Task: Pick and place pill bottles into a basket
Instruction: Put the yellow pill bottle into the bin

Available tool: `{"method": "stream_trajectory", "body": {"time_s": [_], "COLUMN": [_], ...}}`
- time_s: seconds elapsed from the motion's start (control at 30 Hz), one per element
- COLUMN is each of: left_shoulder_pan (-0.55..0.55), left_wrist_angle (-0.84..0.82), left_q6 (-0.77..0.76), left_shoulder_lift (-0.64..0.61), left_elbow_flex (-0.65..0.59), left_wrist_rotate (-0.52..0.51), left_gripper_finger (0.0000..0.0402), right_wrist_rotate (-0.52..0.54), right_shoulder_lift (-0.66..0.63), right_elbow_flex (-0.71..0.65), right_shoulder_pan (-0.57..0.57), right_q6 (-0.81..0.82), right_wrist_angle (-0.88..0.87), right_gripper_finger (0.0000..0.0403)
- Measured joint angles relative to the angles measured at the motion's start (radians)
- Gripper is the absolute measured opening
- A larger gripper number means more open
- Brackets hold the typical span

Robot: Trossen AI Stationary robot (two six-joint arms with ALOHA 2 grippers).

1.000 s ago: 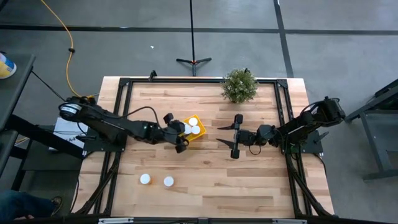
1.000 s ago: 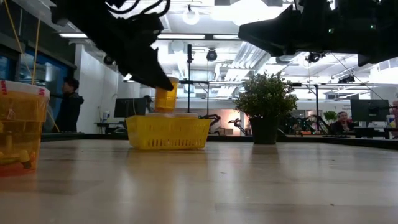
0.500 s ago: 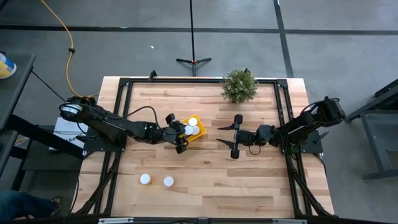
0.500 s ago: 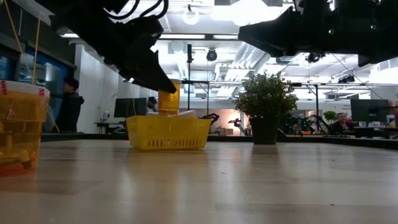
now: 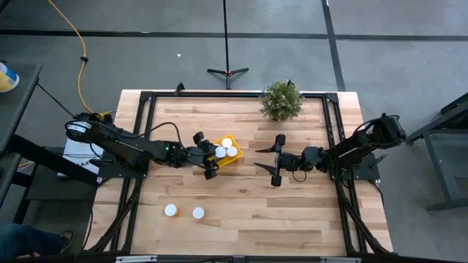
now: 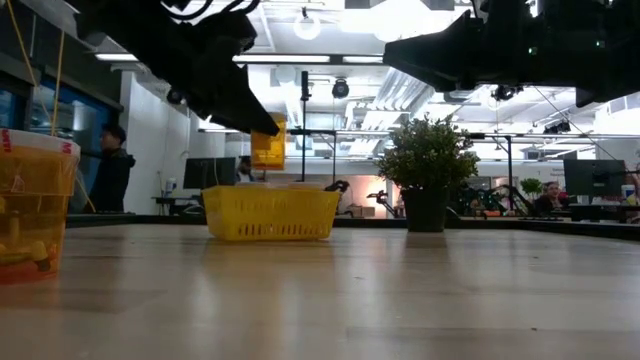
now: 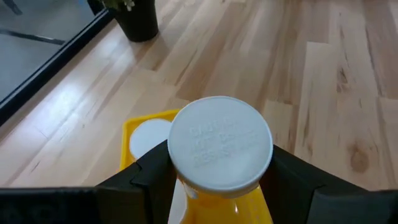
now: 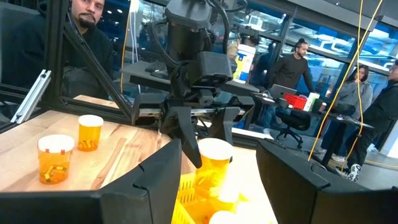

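On the left side of the table (image 5: pixel 241 197), near the front edge, two pill bottles (image 5: pixel 170 210) are seen standing side by side on the bare wood. They are well apart from the basket and have not been picked up yet.

A little further right, the left gripper (image 5: pixel 210 155) is held over the left end of the basket (image 5: pixel 229 161). One pill bottle (image 7: pixel 221 149) is squeezed between its two fingers (image 7: pixel 149 177). In the low view, this bottle (image 6: pixel 268 145) is hanging in the air above the basket (image 6: pixel 270 212), not inside it. Two white caps (image 5: pixel 232 151) can be seen in the basket from above, so some bottles are already in.

The bottle looks small and light. Its orange body is hard, smooth plastic, so it could slip if it is held too softly. It is best gripped around the round body just under the white cap, as is done now. It is not likely to break if it is dropped a short way into the basket, but it might roll or tip.

In the middle of the table, the right gripper (image 5: pixel 276 158) is waiting, near the basket but not touching it. Its fingers are spread apart and nothing is held in them.

At the back of the table, a green potted plant (image 5: pixel 281 100) is standing, well away from both grippers.
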Motion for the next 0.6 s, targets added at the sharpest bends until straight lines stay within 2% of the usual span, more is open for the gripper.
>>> {"method": "stream_trajectory", "body": {"time_s": [0.2,0.6], "left_shoulder_pan": [0.000,-0.006], "left_wrist_angle": [-0.016,0.014], "left_q6": [-0.047,-0.059], "left_shoulder_lift": [0.024,0.083], "left_elbow_flex": [0.002,0.002], "left_wrist_rotate": [0.031,0.008], "left_gripper_finger": [0.0234,0.0234], "right_wrist_rotate": [-0.002,-0.002], "right_shoulder_lift": [0.000,0.000], "right_elbow_flex": [0.000,0.000], "right_shoulder_pan": [0.000,0.000], "right_q6": [0.000,0.000], "right_wrist_angle": [0.000,-0.003], "right_gripper_finger": [0.0199,0.0199]}}
